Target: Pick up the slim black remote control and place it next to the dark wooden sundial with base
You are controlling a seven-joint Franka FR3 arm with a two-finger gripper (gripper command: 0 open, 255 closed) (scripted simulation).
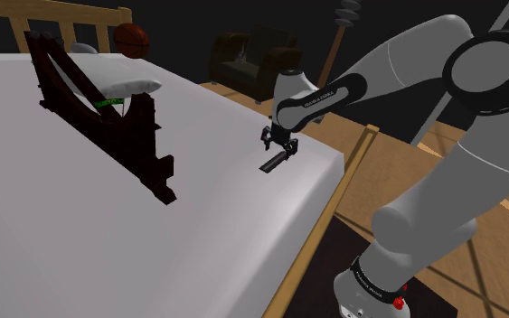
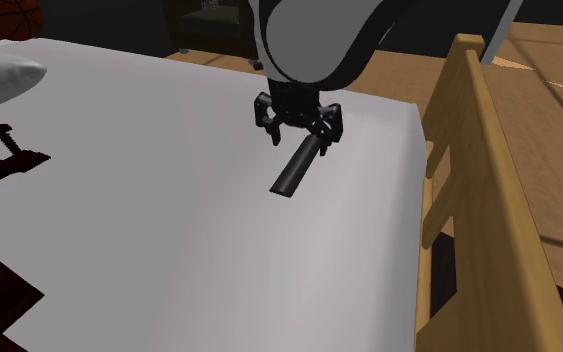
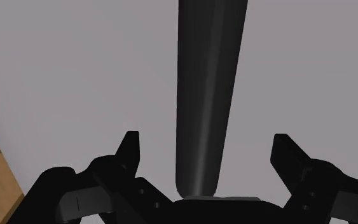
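The all-black two-finger gripper (image 2: 299, 135) is hovering low over the slim black bar-shaped remote control (image 2: 294, 172), which is lying flat on the pale grey bed sheet (image 1: 198, 235). In the second exterior view the remote is running from 1 o'clock to 7 o'clock, and the claw is sitting over its 1 o'clock end, not its middle. In the wrist view the fingers (image 3: 130, 149) are standing spread on either side of the remote, with sheet showing in both gaps, so nothing is being held.

The dark wooden sundial with its long base and slanted blade (image 1: 108, 117) is standing well apart from the remote, at about 9 o'clock from it in the shoulder view. The light wooden bed rail (image 2: 469, 130) is running along the mattress edge at 3 o'clock from the remote in the second exterior view.

The main risk I am seeing is the off-centre grip: pinching so close to one end is likely to let the long free end droop or swivel once lifted. Closing before the fingers are low enough could skim the top face and push the remote toward the nearby mattress edge. Later, a sagging remote could be clipping the sundial's raised blade on arrival.
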